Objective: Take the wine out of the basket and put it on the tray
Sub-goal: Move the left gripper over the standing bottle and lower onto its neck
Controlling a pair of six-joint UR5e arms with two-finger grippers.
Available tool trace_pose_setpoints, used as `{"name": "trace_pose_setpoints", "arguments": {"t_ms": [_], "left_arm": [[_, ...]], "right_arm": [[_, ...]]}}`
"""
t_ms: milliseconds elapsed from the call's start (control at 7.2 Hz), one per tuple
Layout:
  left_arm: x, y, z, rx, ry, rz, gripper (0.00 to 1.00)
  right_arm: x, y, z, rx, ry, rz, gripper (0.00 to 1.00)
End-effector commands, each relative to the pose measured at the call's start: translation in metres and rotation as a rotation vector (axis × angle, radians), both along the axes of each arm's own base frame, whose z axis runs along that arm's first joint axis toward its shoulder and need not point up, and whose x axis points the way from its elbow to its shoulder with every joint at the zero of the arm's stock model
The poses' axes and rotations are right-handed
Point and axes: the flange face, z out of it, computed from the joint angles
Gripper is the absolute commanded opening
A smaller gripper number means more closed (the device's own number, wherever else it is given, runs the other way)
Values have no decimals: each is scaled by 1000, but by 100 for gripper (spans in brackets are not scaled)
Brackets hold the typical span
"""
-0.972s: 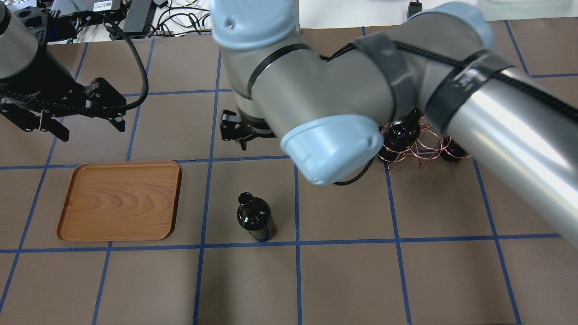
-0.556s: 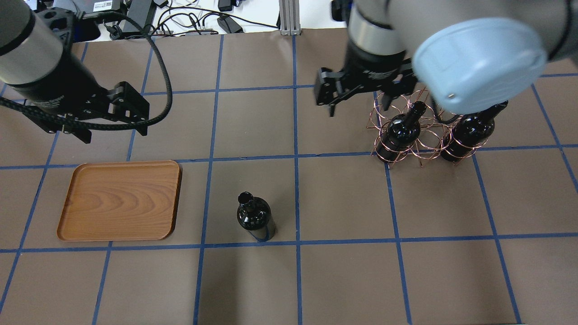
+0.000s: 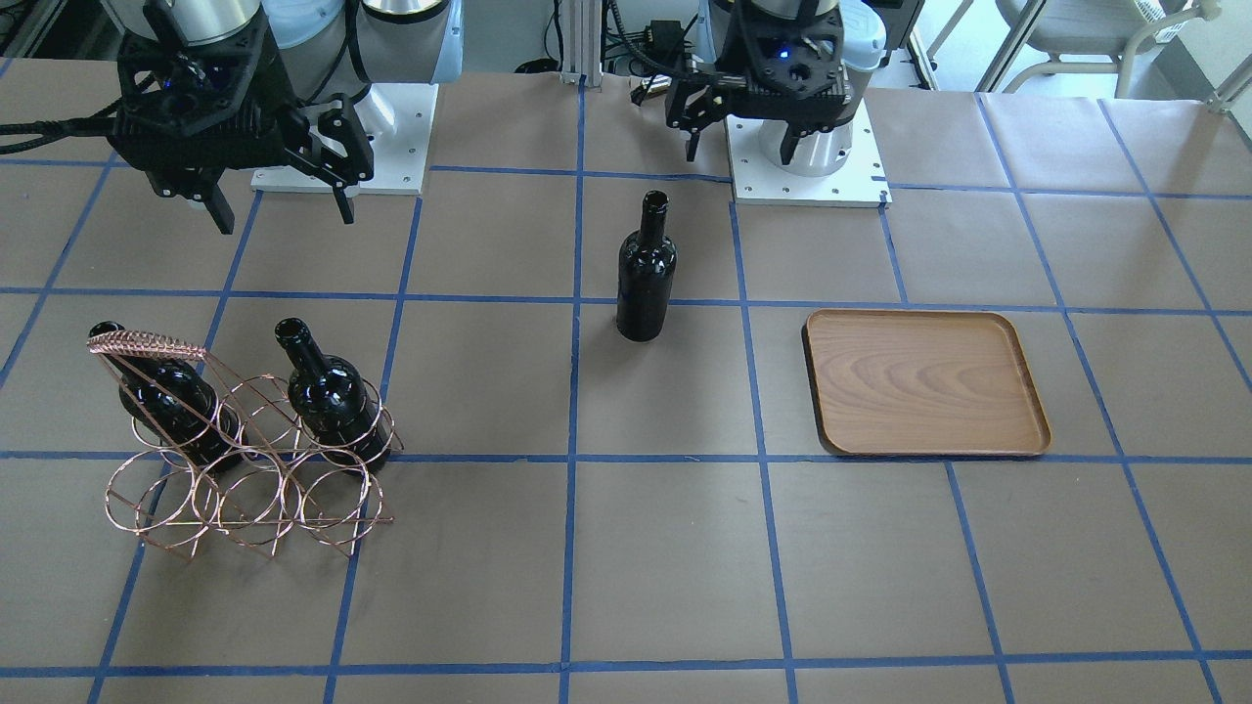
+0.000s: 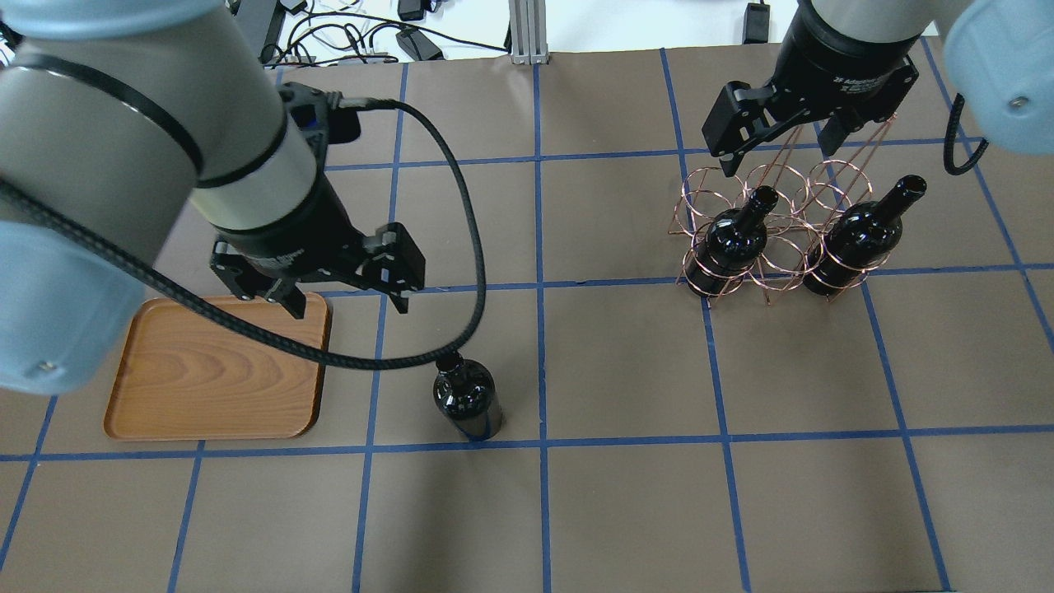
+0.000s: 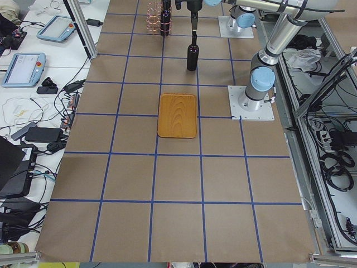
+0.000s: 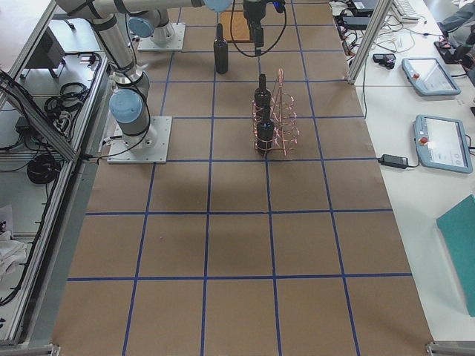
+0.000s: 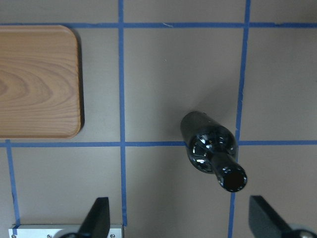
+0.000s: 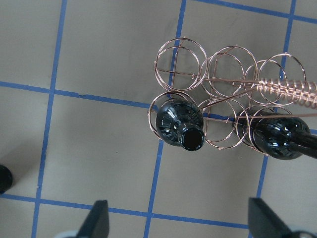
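Left gripper [image 4: 349,310]: centre-left of overhead frame, fingers spread, empty. Right gripper [image 4: 778,163]: upper right, fingers spread, empty.

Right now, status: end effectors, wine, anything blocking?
Left end effector open, near the loose wine bottle. Right end effector open, by the basket, two bottles inside. Loose bottle upright on table, not on tray. Nothing between them.

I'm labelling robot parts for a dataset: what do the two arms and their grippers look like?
The left arm and right arm are silver-grey tubes with pale blue joint caps. The left gripper and right gripper are black, each with two black fingers. A thick black cable loops from the left wrist.
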Motion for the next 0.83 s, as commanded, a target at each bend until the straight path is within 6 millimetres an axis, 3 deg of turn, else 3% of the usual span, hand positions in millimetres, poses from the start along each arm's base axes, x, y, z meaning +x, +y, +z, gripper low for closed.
{"name": "trace_pose_setpoints", "arguments": {"t_ms": [0,417,694], "left_arm": [[-15,2,-29,29,1,-27,98],[-27,-11,-63,59,-8,-55,95],[-30,-17,-76,81,-17,-58,95]], "right_arm": [[0,0,-2,6,-8,3,99],[-1,-1,-6,16,-10,-6,96],[-1,-2,-7,12,-12,-6,92]]}}
